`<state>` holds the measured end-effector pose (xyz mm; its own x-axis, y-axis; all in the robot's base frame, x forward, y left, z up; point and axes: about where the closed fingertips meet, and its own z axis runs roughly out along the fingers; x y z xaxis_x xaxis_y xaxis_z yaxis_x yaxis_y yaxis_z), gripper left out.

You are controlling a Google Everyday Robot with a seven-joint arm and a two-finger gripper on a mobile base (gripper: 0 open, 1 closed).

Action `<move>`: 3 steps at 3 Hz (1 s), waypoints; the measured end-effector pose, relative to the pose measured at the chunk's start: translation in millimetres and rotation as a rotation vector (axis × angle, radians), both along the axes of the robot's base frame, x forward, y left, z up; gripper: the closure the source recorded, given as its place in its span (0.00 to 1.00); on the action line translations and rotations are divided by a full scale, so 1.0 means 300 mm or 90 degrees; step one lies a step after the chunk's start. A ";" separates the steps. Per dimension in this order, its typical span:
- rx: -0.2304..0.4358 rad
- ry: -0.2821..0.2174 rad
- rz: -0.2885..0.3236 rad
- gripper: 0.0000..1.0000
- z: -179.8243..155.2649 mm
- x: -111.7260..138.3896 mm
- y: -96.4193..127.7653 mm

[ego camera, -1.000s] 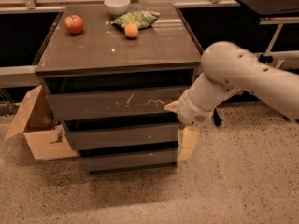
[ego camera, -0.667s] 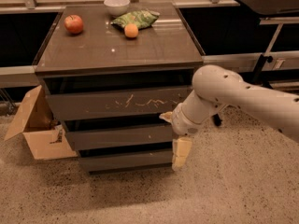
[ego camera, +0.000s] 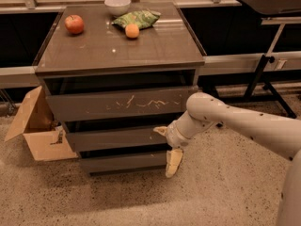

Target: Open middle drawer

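The middle drawer (ego camera: 113,139) is the flat grey-brown front of medium height in the cabinet, under the taller front with white scratch marks (ego camera: 122,105) and above the slim bottom front (ego camera: 123,162). It stands only slightly out from the cabinet. My gripper (ego camera: 167,147) is at the drawer's right end, open. One cream finger (ego camera: 161,131) points at the drawer's upper right edge, and the other (ego camera: 173,163) hangs down in front of the bottom drawer. My white arm (ego camera: 235,121) comes in from the right.
On the cabinet top (ego camera: 117,46) are a red apple (ego camera: 74,24), a white bowl (ego camera: 117,5), a green bag (ego camera: 137,18) and an orange (ego camera: 132,30). An open cardboard box (ego camera: 37,131) stands at the left. A black table stand (ego camera: 268,65) is at the right.
My arm has swung left and lower, bringing the gripper from the right end of the top drawer front to the right end of the middle drawer front. The drawers have not moved.
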<state>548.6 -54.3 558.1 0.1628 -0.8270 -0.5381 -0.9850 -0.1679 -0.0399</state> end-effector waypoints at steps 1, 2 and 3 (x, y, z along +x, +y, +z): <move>0.000 -0.006 0.002 0.00 -0.016 0.019 -0.007; 0.001 -0.032 0.012 0.00 -0.085 0.097 -0.035; -0.011 -0.051 0.026 0.00 -0.175 0.195 -0.066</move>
<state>607.1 -74.2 505.5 0.2386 -0.8276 -0.5081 -0.9711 -0.2090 -0.1157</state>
